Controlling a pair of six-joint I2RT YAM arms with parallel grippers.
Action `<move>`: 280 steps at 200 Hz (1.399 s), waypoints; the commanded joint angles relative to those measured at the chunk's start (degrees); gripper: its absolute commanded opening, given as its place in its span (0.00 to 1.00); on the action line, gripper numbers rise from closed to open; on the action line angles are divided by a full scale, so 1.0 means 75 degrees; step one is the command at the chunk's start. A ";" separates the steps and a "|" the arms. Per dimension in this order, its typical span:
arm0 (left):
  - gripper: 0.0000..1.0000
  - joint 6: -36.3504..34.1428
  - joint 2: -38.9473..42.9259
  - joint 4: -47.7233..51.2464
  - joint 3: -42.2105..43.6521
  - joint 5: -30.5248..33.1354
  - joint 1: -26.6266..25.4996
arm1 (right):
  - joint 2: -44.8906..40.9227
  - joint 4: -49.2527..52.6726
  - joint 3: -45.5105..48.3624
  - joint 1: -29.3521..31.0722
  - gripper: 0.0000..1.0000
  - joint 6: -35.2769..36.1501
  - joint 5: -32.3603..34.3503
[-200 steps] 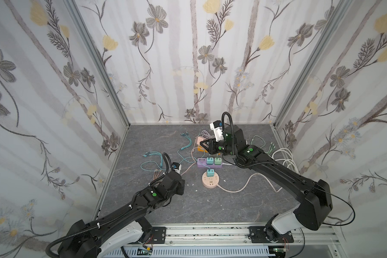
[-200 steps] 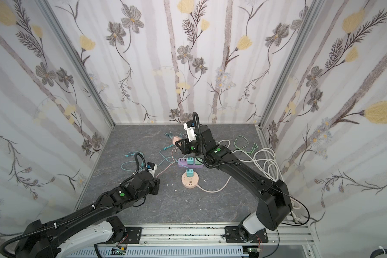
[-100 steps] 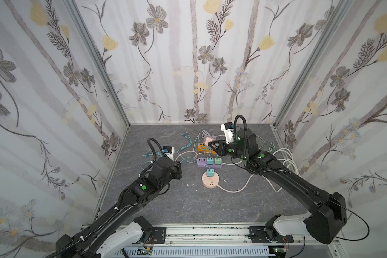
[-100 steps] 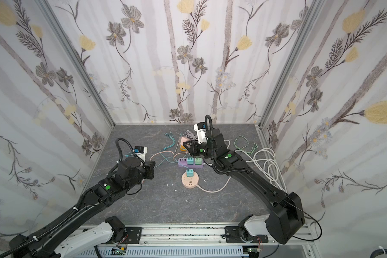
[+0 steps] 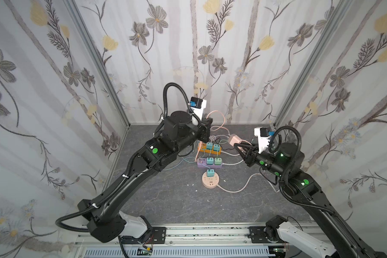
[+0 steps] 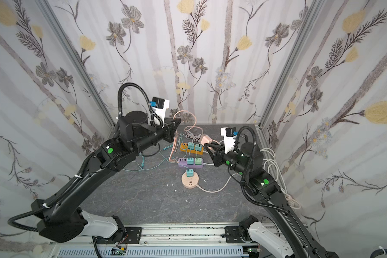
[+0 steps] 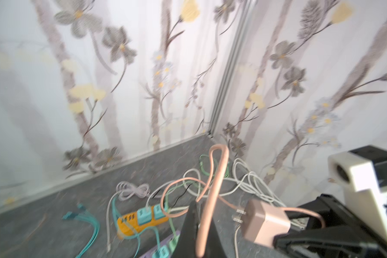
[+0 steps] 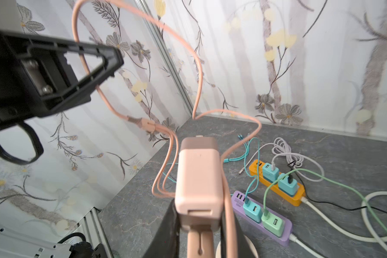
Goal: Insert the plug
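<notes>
From my remote station I see a dark grey, stone-veined tabletop (image 5: 165,201) boxed in on three sides by pale wallpaper (image 5: 177,67) printed with grey and yellow flowers, with an aluminium post (image 5: 100,67) at each back corner. My right gripper (image 5: 239,147) is clamped on the pink charger (image 8: 198,176), which hangs in the air clear of the table, near the right end of the orange power strip (image 5: 201,150); its two prongs show in the left wrist view. My left gripper (image 7: 201,225) is pressed together on the pink cable (image 7: 215,174) that loops up from the charger. Just in front of the orange strip lies a purple power strip (image 5: 201,162), and nearer me a round peach socket (image 5: 210,182); teal adapters (image 8: 269,172) sit in all three. White cords (image 6: 270,160) pile against the right wall. The purple strip carries small print beside its USB ports, too blurred for me to read.
</notes>
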State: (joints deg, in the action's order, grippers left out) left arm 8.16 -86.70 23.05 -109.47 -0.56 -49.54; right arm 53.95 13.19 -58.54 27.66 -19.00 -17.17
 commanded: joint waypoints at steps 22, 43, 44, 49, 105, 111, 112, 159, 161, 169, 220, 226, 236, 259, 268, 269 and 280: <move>0.00 0.0160 -0.3023 0.0098 -0.2937 -0.2115 -0.0202 | -0.1422 0.1681 0.0043 -0.0285 0.00 0.0828 0.1317; 0.00 0.1001 -0.4987 -0.0139 -0.4722 -0.3542 -0.0284 | -0.1794 0.2395 0.0093 -0.0356 0.00 0.0893 0.1817; 0.00 0.1040 -0.5111 -0.0153 -0.4807 -0.3597 -0.0291 | -0.1804 0.2427 0.0094 -0.0358 0.00 0.0893 0.1830; 0.00 0.1190 -0.5570 -0.0150 -0.5229 -0.3867 -0.0331 | -0.1819 0.2571 0.0093 -0.0371 0.00 0.0893 0.1927; 0.41 0.0784 -0.6517 0.0469 -0.4680 -0.4591 -0.0491 | -0.1342 0.3178 0.0605 -0.0398 0.00 0.0794 0.2264; 0.55 0.0508 -0.6405 0.0614 -0.4271 -0.4390 -0.0485 | -0.1249 0.3187 0.0610 -0.0401 0.00 0.0822 0.2170; 0.57 0.0442 -0.6399 0.0645 -0.4207 -0.4343 -0.0485 | -0.1227 0.3187 0.0610 -0.0404 0.00 0.0823 0.2148; 0.79 -0.0794 -0.6314 0.2586 -0.3394 -0.3067 -0.0197 | -0.0853 0.3113 0.1313 -0.0407 0.00 0.0538 0.1988; 0.80 -0.0813 -0.6312 0.2631 -0.3384 -0.3072 -0.0184 | -0.0854 0.3113 0.1325 -0.0404 0.00 0.0523 0.2009; 0.81 -0.0924 -0.6292 0.2776 -0.3349 -0.3075 -0.0141 | -0.0897 0.3082 0.1379 -0.0404 0.00 0.0487 0.2090; 0.95 -0.1013 -0.5160 0.2368 -0.2159 -0.2526 0.0111 | -0.0773 0.2883 0.1592 -0.0407 0.00 0.0769 0.1571; 0.97 -0.0985 -0.4942 0.2274 -0.1954 -0.2397 0.0141 | -0.0670 0.2847 0.1603 -0.0407 0.00 0.0803 0.1450; 1.00 -0.0935 -0.4558 0.2112 -0.1576 -0.2133 0.0148 | -0.0468 0.2701 0.1597 -0.0397 0.00 0.0866 0.1258; 1.00 -0.0770 -0.3542 0.1698 -0.0548 -0.1386 0.0160 | 0.0141 0.2285 0.1588 -0.0383 0.00 0.1281 0.0501; 1.00 -0.0672 -0.3084 0.1416 0.0013 -0.1061 0.0169 | 0.0470 0.2177 0.1552 -0.0359 0.00 0.1499 0.0295; 1.00 -0.0663 -0.3034 0.1386 0.0074 -0.1027 0.0170 | 0.0505 0.2166 0.1544 -0.0348 0.00 0.1536 0.0267; 1.00 -0.0553 -0.2461 0.0982 0.0813 -0.0628 0.0205 | 0.0958 0.2120 0.1464 -0.0285 0.00 0.2007 0.0039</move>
State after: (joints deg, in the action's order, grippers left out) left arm 1.89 -111.63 37.23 -111.42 -13.54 -48.36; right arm 56.31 34.22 -46.59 24.84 -10.83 -10.37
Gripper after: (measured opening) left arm 0.997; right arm 0.231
